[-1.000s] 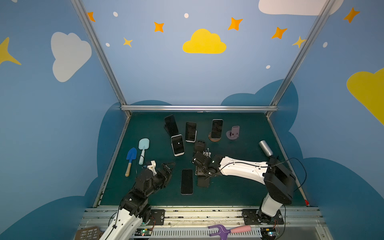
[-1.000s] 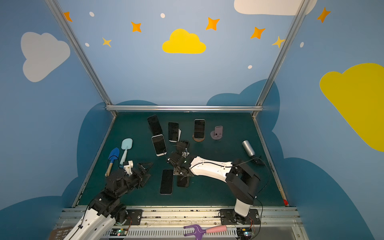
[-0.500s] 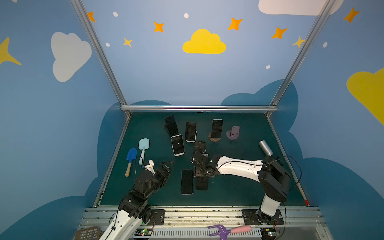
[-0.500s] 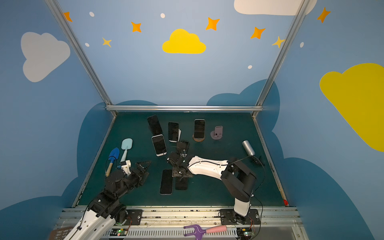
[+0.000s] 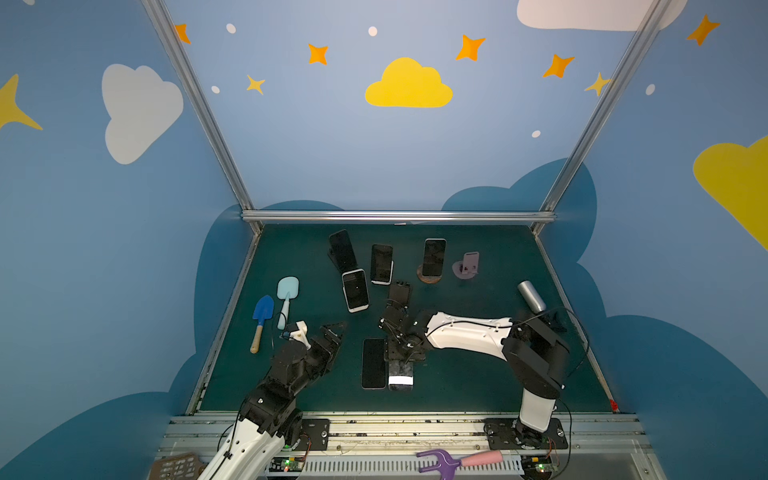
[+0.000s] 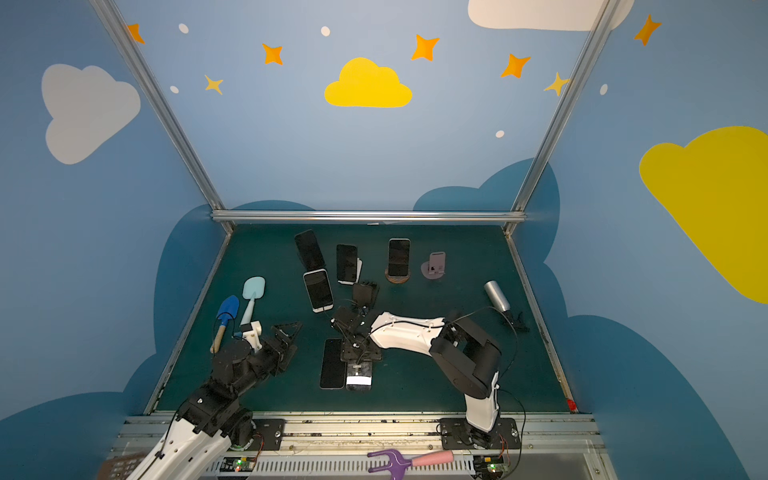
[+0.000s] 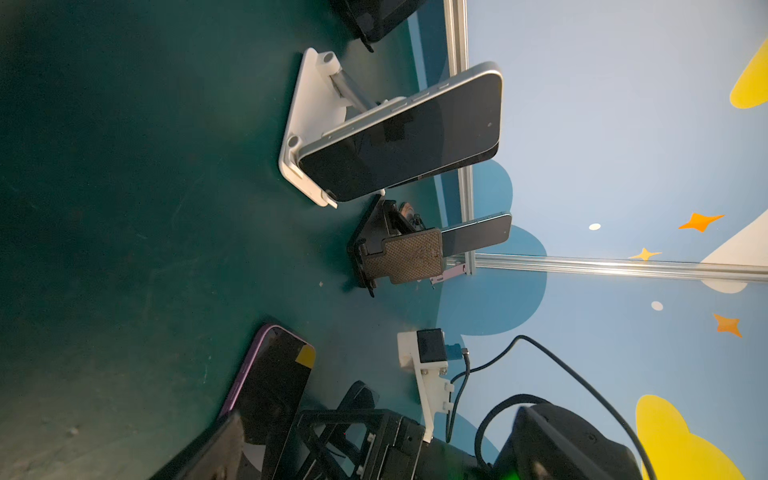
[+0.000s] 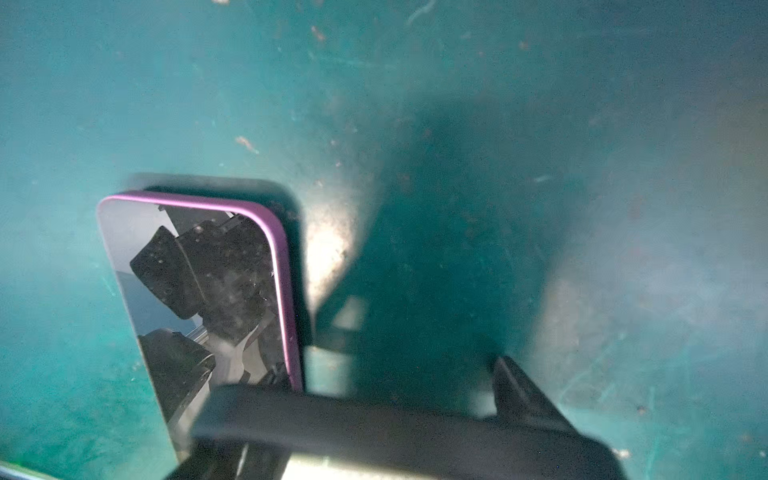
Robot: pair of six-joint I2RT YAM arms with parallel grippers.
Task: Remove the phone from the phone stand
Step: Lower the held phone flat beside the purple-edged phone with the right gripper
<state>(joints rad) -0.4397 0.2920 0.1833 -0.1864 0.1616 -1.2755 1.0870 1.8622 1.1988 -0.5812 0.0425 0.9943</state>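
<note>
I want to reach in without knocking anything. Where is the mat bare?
Bare mat lies between the phone in the right hand and that arm's base; also the far-left corner behind the light blue shovel. The middle is crowded with stands and phones.

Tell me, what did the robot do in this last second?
The right gripper, shut on the dark phone, carried it toward the near edge, lowering it beside the flat purple-cased phone. The left gripper stayed open and barely moved; everything else stayed put.
</note>
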